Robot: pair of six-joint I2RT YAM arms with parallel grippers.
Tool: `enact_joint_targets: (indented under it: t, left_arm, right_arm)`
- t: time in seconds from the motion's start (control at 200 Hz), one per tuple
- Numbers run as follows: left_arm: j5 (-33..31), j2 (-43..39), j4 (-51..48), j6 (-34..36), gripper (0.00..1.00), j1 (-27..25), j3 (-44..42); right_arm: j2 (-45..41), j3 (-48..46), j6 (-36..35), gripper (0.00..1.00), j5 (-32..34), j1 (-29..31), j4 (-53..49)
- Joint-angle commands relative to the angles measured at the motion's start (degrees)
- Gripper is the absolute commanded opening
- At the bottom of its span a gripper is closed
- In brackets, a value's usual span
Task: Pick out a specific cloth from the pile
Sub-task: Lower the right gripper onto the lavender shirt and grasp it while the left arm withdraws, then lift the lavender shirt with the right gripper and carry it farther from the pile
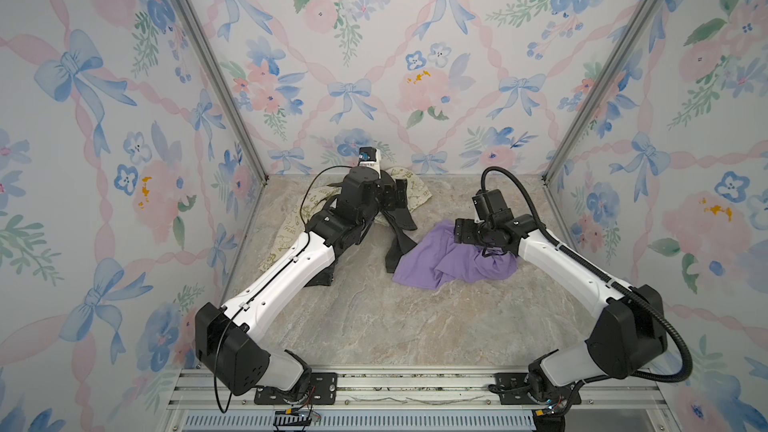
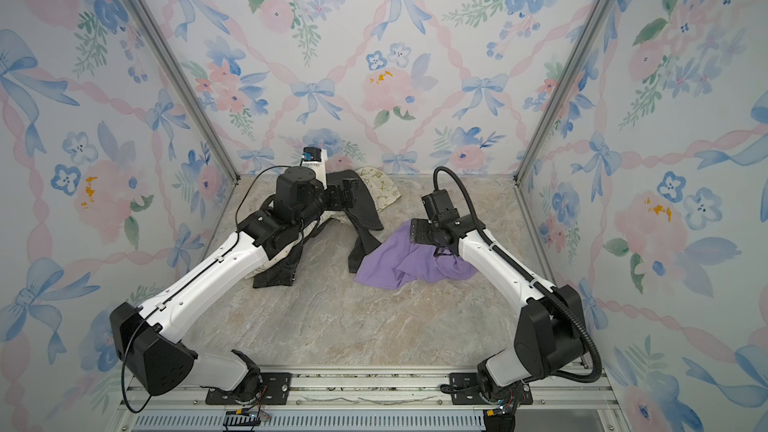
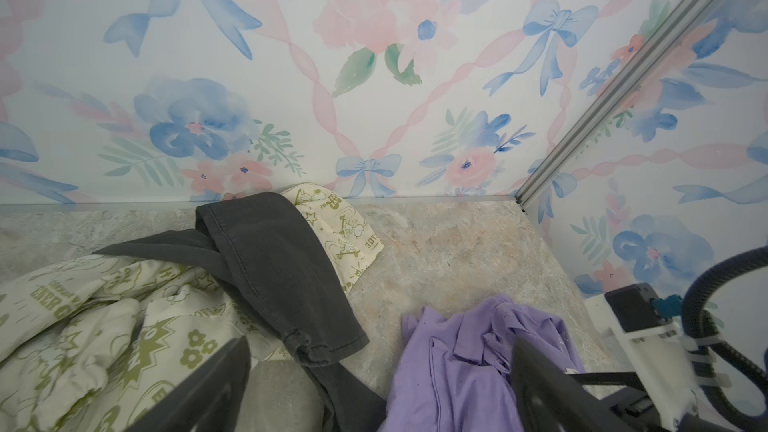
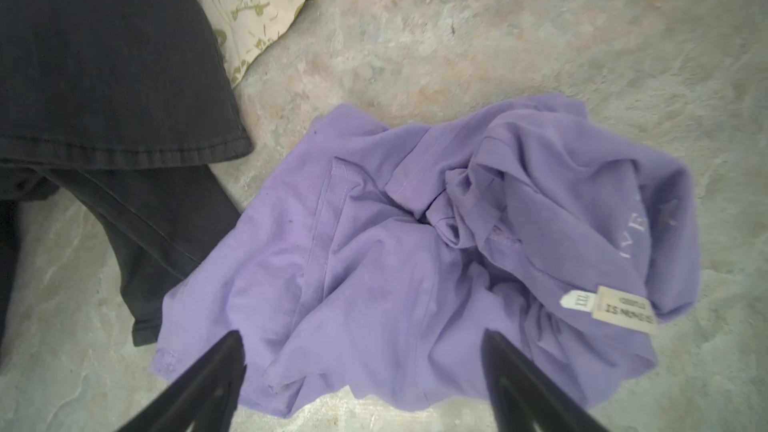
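The cloth, a lavender-purple shirt (image 1: 432,261) (image 2: 395,265) (image 4: 395,263), lies crumpled on the marble table right of centre, its neck label facing up. Its left edge touches a strip of the charcoal-grey garment (image 1: 397,245) (image 4: 104,56). The pile (image 1: 291,234) of cream printed fabric (image 3: 83,326) and charcoal garment (image 3: 270,251) sits at the back left, partly hidden by my left arm. My right gripper (image 1: 463,231) (image 4: 362,334) hovers open over the shirt's near edge, holding nothing. My left gripper (image 1: 395,197) (image 3: 381,340) stands open above the pile's right side, empty.
Floral-papered walls close in the table (image 1: 374,317) at the back and both sides, with aluminium posts (image 1: 582,126) in the corners. The right arm's black cable hose (image 1: 515,189) loops above it. A metal rail (image 1: 415,388) runs along the front edge.
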Motion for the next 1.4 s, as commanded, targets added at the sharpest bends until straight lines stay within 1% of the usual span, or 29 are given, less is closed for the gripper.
enact_joint_targets:
  t: [0.0,0.09,0.115,0.2,0.255,0.355,0.43,0.505,0.595,0.625,0.64,0.715,0.755,0.845,0.885,0.92,1.0,1.09,1.16,1.395]
  left_arm:
    - [-2.73,-5.21,2.33,-1.5,0.98,1.36,-4.43]
    - [-3.02,-8.7,6.16,-4.3,0.98,1.5,-9.57]
    - [-2.98,-9.68,7.19,-4.92,0.98,1.51,-10.81]
    - [-3.03,-11.88,10.08,-6.36,0.98,1.51,-13.51]
    - [-3.25,-12.63,10.62,-6.47,0.98,1.58,-13.95]
    - [-3.37,-13.17,10.62,-5.83,0.98,1.76,-14.19]
    - [-3.53,-13.53,10.65,-5.98,0.98,1.94,-14.47]
    - [-3.7,-13.98,10.64,-6.25,0.98,2.12,-14.91]
    - [-3.86,-14.5,10.71,-6.51,0.98,2.33,-15.49]
    - [-3.8,-14.69,10.76,-6.45,0.98,2.51,-15.68]
    - [-3.75,-14.77,10.79,-6.49,0.98,2.62,-15.76]
    - [-3.48,-15.0,11.05,-6.6,0.98,3.04,-16.11]
    - [-3.27,-15.08,11.3,-6.7,0.98,3.3,-16.29]
    - [-2.97,-15.25,11.62,-6.61,0.98,3.77,-16.51]
    - [-2.94,-15.41,11.86,-6.62,0.98,4.0,-16.63]
    - [-2.85,-15.53,12.1,-6.6,0.98,4.18,-16.74]
    - [-2.76,-15.91,12.69,-6.42,0.98,4.62,-17.12]
    - [-2.59,-16.57,13.91,-6.01,0.98,5.1,-17.72]
    - [-2.5,-17.11,14.94,-5.67,0.98,5.54,-18.16]
    - [-2.76,-18.52,16.81,-5.77,0.98,6.42,-19.79]
  right_arm:
    - [3.59,1.64,3.01,0.86,-0.95,1.0,-3.93]
    - [6.12,2.45,3.47,0.85,-1.96,2.74,-4.23]
    - [8.14,2.92,3.48,0.85,-1.97,3.26,-4.54]
    - [10.76,3.9,3.95,0.82,-2.75,4.7,-4.57]
    - [12.24,4.34,4.49,0.81,-3.95,5.26,-4.27]
    - [15.25,5.52,5.65,0.82,-5.08,5.72,-5.32]
    - [17.41,6.18,6.46,0.79,-5.82,5.77,-6.22]
    - [19.01,6.53,7.04,0.73,-6.33,5.73,-6.43]
    - [20.5,7.23,7.79,0.61,-6.78,5.73,-7.13]
    - [20.8,7.3,7.89,0.54,-6.92,5.75,-7.24]
    - [20.88,7.38,7.97,0.52,-7.03,5.73,-7.32]
    - [21.08,7.49,8.28,0.45,-7.14,5.77,-7.29]
    - [21.02,7.61,8.24,0.37,-7.25,5.66,-7.31]
    - [20.32,7.98,8.27,0.16,-6.66,5.36,-7.29]
    - [19.59,8.29,8.25,0.09,-6.13,5.09,-7.17]
    - [18.88,8.75,8.25,0.06,-5.62,4.67,-7.09]
    - [16.96,10.97,7.29,0.03,-3.78,3.44,-7.41]
    - [14.84,15.31,4.44,0.0,-1.06,1.31,-8.4]
    - [13.33,19.64,2.29,0.0,0.48,-0.94,-8.95]
    - [10.52,34.85,-2.04,0.0,0.37,-11.37,-6.8]
